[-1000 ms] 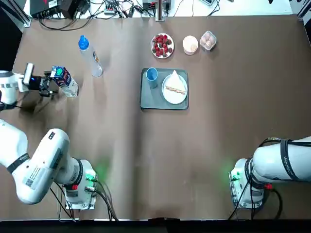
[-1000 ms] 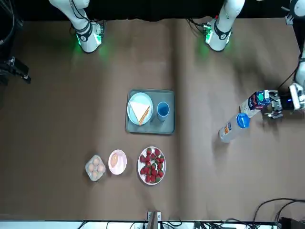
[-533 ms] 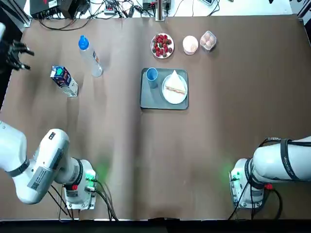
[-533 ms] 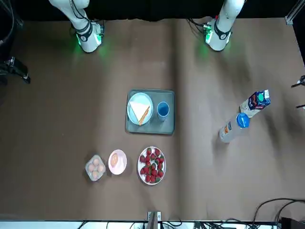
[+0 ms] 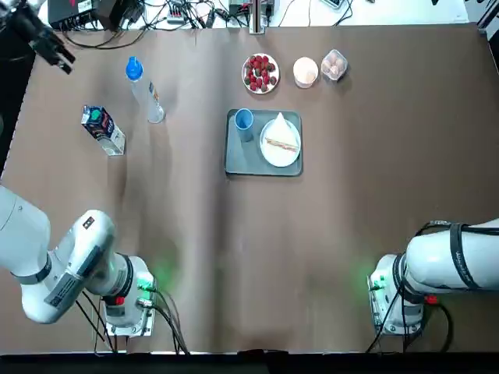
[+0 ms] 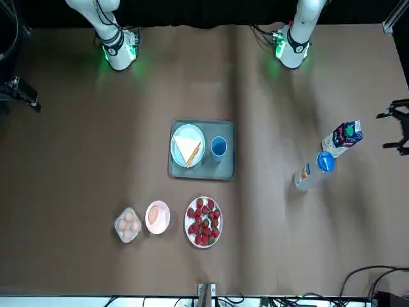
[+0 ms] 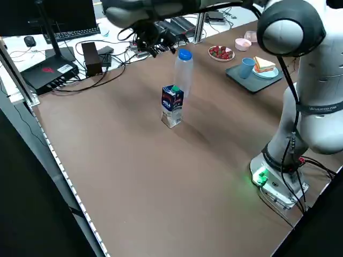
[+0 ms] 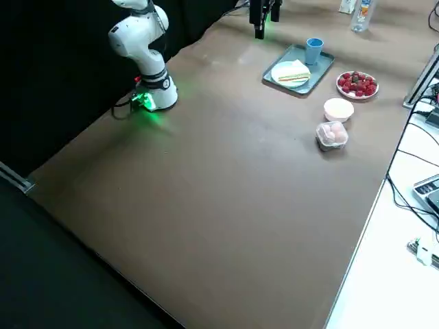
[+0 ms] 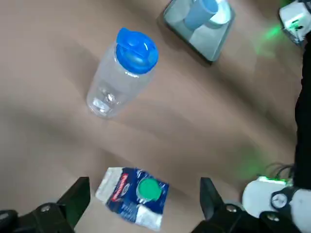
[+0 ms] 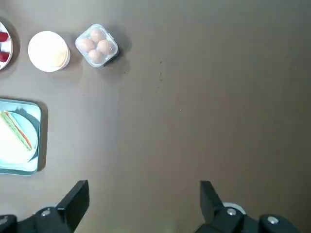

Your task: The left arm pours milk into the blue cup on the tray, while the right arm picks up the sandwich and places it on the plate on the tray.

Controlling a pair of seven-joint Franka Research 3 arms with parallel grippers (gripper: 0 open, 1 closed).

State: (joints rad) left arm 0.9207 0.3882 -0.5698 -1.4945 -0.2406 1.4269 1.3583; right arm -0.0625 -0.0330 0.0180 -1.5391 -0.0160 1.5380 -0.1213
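The milk (image 5: 103, 130) (image 6: 343, 135) (image 7: 172, 106) stands upright on the table at the left, held by nothing. My left gripper (image 5: 54, 48) (image 6: 386, 131) is open and hangs off the table's far left corner, well clear of the carton; its fingers (image 9: 73, 204) stand wide apart. In the middle lies the tray (image 5: 242, 160) with the blue cup (image 5: 244, 121) (image 6: 218, 148) and the plate (image 5: 269, 156). The sandwich (image 5: 282, 140) (image 6: 188, 151) (image 10: 17, 131) lies on that plate. My right gripper (image 10: 142, 187) is open, high above bare table to the right of the tray.
A clear bottle with a blue cap (image 5: 144, 89) (image 7: 184, 67) stands just behind the milk. Beyond the tray sit a dish of strawberries (image 5: 260, 72), a small bowl (image 5: 306, 71) and a box of eggs (image 5: 334, 65). Cables and equipment (image 5: 156, 12) line the far edge.
My left gripper drew back and up toward the far left corner. The carton stays standing where it was. The right arm has not moved.
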